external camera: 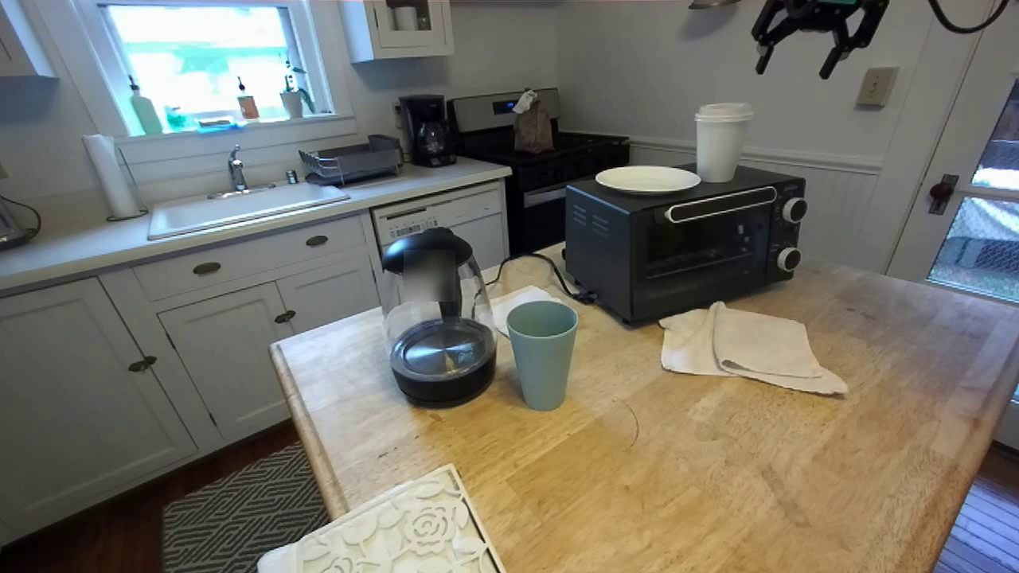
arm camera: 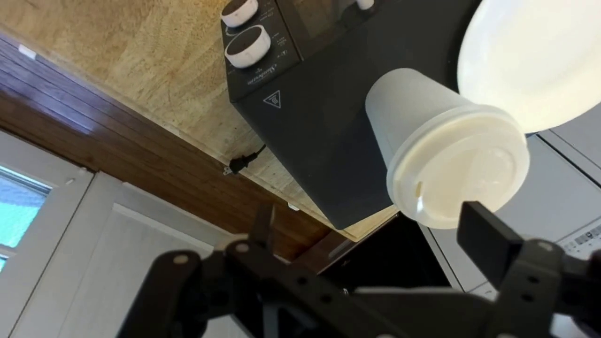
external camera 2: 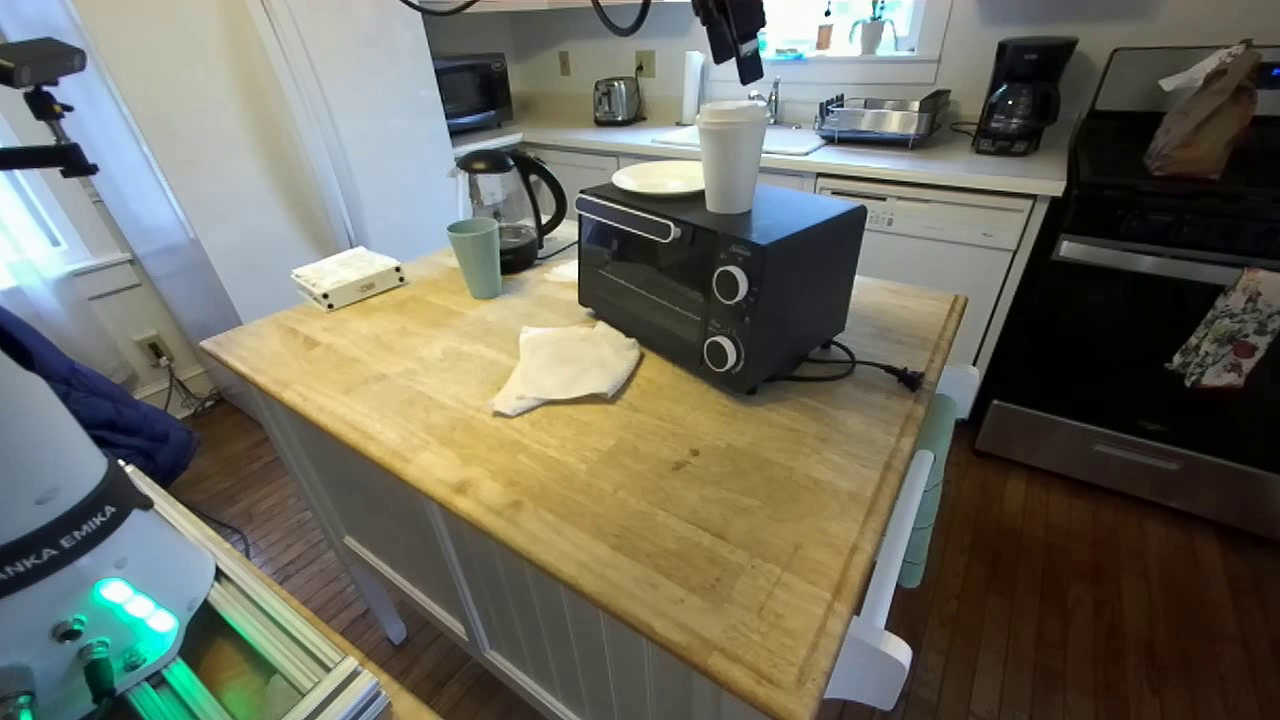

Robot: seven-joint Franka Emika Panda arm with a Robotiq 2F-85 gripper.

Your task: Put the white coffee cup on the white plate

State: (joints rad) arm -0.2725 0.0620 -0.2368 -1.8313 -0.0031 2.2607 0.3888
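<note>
The white coffee cup (external camera: pixel 720 147) stands upright with a white lid on top of the black toaster oven (external camera: pixel 609 255). It also shows in an exterior view (external camera 2: pixel 732 165) and in the wrist view (arm camera: pixel 413 110). The white plate (external camera: pixel 648 181) lies flat beside the cup on the same oven top; it also shows in an exterior view (external camera 2: pixel 660 178) and in the wrist view (arm camera: pixel 530 61). My gripper (external camera: pixel 794 68) is open and empty, above the cup and apart from it. In the wrist view its fingers (arm camera: pixel 375 227) are wide apart, one overlapping the lid's edge in the picture.
A glass kettle (external camera: pixel 442 350), a green cup (external camera: pixel 543 358), a folded cloth (external camera: pixel 740 350) and a white carved box (external camera: pixel 406 529) are on the wooden table (external camera 2: pixel 640 500). The oven's cord (external camera 2: pixel 835 370) lies on the table.
</note>
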